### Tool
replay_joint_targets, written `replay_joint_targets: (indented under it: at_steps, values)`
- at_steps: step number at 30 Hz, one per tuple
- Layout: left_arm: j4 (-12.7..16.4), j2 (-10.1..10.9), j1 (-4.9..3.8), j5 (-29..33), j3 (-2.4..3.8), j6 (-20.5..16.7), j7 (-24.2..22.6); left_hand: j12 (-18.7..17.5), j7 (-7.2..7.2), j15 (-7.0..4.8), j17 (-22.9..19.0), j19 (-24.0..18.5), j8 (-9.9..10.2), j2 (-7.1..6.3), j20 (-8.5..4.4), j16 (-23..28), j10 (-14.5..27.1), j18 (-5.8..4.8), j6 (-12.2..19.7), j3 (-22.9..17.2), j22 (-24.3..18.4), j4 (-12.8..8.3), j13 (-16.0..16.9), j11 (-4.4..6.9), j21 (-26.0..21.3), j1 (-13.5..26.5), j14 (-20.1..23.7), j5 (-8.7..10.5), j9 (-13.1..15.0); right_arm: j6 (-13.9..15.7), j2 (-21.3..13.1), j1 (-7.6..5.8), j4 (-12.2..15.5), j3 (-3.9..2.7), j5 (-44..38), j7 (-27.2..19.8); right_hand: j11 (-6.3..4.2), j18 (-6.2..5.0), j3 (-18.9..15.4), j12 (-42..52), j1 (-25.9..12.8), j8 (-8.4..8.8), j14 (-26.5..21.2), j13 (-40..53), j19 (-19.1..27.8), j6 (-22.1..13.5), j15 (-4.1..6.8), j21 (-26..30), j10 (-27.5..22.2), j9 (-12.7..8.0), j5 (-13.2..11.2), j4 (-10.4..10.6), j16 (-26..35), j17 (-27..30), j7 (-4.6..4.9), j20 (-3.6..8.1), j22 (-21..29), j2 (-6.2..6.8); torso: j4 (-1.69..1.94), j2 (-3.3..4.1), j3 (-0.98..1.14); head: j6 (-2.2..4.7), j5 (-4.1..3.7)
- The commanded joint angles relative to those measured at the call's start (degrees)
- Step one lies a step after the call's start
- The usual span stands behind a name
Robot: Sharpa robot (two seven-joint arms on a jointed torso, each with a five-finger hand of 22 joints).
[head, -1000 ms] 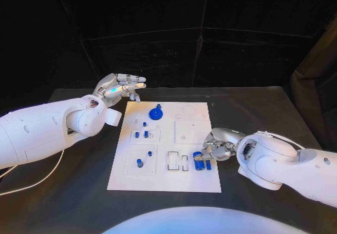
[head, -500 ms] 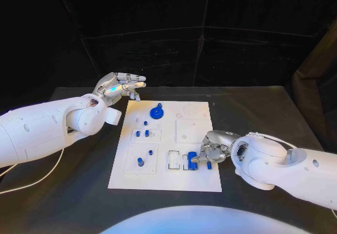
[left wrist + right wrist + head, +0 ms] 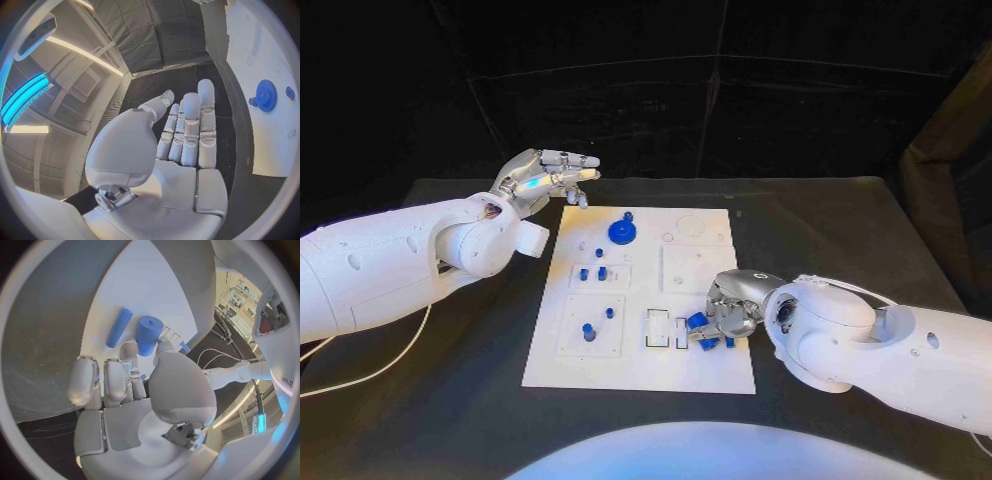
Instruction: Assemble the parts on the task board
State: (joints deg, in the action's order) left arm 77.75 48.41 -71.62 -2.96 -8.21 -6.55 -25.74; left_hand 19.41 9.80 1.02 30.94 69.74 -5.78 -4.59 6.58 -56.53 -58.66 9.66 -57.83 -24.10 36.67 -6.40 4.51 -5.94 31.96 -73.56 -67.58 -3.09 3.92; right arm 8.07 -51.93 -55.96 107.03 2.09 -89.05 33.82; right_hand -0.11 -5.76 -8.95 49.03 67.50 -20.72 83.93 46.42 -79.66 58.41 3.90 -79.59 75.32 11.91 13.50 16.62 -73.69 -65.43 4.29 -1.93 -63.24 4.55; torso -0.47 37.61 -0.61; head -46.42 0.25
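The white task board (image 3: 635,374) lies mid-table. At its near right part my right hand (image 3: 736,308) pinches a thick blue cylinder (image 3: 695,321) between thumb and finger, beside the rectangular slots (image 3: 656,329). The right wrist view shows that cylinder (image 3: 149,335) held at its near end, with a slim blue peg (image 3: 119,327) lying beside it on the board. My left hand (image 3: 545,180) hovers off the board's far left corner, fingers straight and side by side (image 3: 187,130), with nothing in it.
A blue gear (image 3: 620,235) stands at the board's far middle, also seen as the gear (image 3: 267,95) from the left wrist. Small blue pegs (image 3: 593,273) stand in the left plates, and another peg (image 3: 589,333) nearer me. Black table surrounds the board.
My right hand has shifted left toward the slots, taking the thick cylinder with it and tipping it up off the board. The left hand has stayed still.
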Motion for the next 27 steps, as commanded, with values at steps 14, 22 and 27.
replay_joint_targets:
  at_steps: [14,22,27]
  values:
    - [0.15,0.01,-0.07,0.19,0.03,1.25,0.39,0.43,0.00,0.12,-0.10,-0.26,-0.28,0.36,0.07,-0.29,0.44,0.73,0.48,0.28,-0.09,-0.01,-0.08,-0.07,-0.22,0.05,0.42,0.15,-0.01,4.16,0.17,0.38,0.05,0.28,2.72,2.66,-0.12,0.86,1.08,-0.79,5.38,-1.43,2.38,1.71,-0.17,-1.93,0.36,-0.55,-0.39,2.16,11.47,-3.40,-0.81,-0.79,0.14,-0.01,-0.68,-2.40,-0.11,-0.01,0.05,0.05,0.02]
    - [0.00,-0.11,-0.07,0.19,0.03,1.40,0.53,0.46,0.00,0.11,-0.12,-0.28,-0.30,0.41,0.07,-0.31,0.50,0.74,0.50,0.27,-0.11,-0.07,-0.08,-0.06,-0.25,-0.05,0.46,0.15,-0.01,12.19,-1.35,0.37,2.16,0.25,10.42,-0.27,-0.26,0.89,1.04,-0.61,5.38,-1.78,2.51,2.34,-0.29,-1.69,0.44,-0.73,0.08,2.58,13.69,-3.29,-1.28,-1.41,-0.02,0.04,-0.97,-3.04,-0.10,-0.02,-0.02,0.09,-0.15]
    - [-0.08,-0.21,-0.07,0.19,0.02,1.44,0.57,0.46,0.00,0.11,-0.12,-0.28,-0.30,0.41,0.07,-0.31,0.50,0.74,0.50,0.27,-0.11,-0.07,-0.08,-0.06,-0.25,-0.05,0.46,0.15,-0.01,17.39,-1.93,0.36,3.41,0.23,14.88,-3.44,-0.34,0.90,0.91,-0.59,5.10,-1.97,2.55,2.54,-0.35,-1.42,0.50,-0.80,0.27,2.76,14.23,-3.05,-1.45,-1.63,-0.12,0.09,-1.07,-3.25,0.04,0.02,-0.06,0.22,-0.16]
